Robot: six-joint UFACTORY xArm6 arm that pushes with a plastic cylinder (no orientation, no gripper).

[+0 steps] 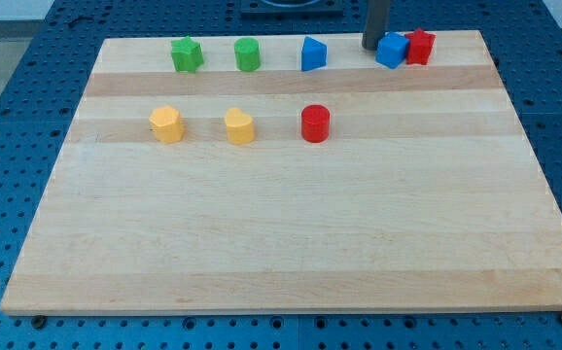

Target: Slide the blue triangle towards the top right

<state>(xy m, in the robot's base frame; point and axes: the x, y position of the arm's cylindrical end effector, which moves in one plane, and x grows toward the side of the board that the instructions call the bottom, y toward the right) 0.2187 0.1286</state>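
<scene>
Camera view shows my tip point(371, 48) touching the left side of the blue block point(392, 50), which is the blue cube; a red block point(419, 47) is pressed against its right. I have no jaws, only a bare rod. Another blue block point(313, 53) sits well left.
</scene>
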